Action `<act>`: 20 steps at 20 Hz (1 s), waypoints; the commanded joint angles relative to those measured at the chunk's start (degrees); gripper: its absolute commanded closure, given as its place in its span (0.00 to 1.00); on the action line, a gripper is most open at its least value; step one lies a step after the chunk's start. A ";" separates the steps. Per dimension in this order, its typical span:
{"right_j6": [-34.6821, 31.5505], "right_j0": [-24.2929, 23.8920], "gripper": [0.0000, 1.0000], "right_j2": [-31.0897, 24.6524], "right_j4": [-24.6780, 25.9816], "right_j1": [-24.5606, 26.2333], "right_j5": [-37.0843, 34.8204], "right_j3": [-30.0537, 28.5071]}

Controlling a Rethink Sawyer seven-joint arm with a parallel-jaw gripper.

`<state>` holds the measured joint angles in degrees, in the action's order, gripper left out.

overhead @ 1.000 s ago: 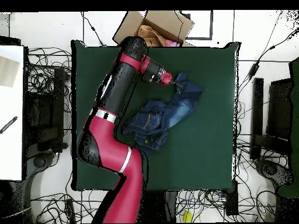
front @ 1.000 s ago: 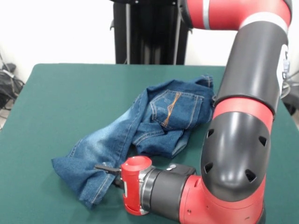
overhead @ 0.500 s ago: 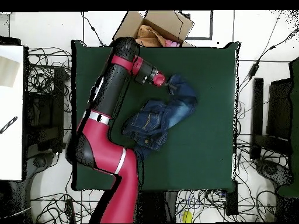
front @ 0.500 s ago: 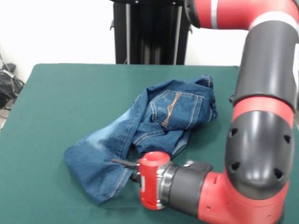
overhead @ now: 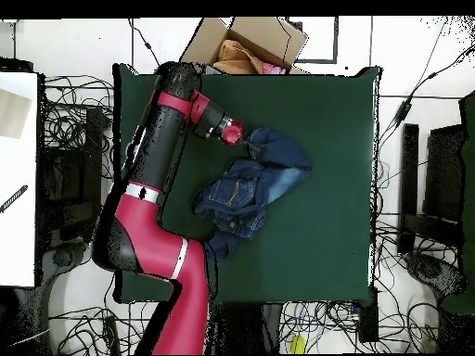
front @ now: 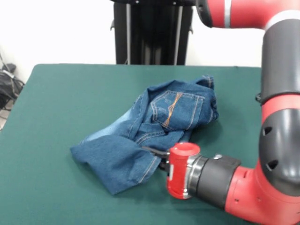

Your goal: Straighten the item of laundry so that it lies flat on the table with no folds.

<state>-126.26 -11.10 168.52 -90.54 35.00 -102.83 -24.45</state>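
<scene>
The item of laundry, small blue jeans, lies crumpled in the middle of the green table. A back pocket with orange stitching faces up, and one leg is folded toward the near edge. My gripper lies low and level over the cloth, shut on the hem edge of that folded leg. In the overhead view the gripper sits at the upper end of the jeans, with the leg curled beside it on the table.
My red and black arm fills the right near corner of the front view. An open cardboard box with cloth in it stands just past the table's top edge in the overhead view. Cables cover the floor around the table.
The gripper has slid right in the front view, pulling the leg's end with it. The leg has gone from stretched out to doubled over on itself.
</scene>
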 commanded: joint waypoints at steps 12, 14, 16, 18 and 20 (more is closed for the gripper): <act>-24.43 1.31 1.00 6.85 2.72 -2.86 -10.93 9.75; -24.59 1.43 1.00 6.87 3.21 -3.05 -12.60 10.03; -24.50 1.46 1.00 6.88 3.34 -3.25 -13.83 10.23; -24.23 1.50 1.00 6.89 3.69 -3.37 -14.83 10.41; -23.76 1.60 1.00 6.89 4.10 -3.37 -14.76 10.42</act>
<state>-132.88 -10.38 168.74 -87.40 33.24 -112.03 -23.96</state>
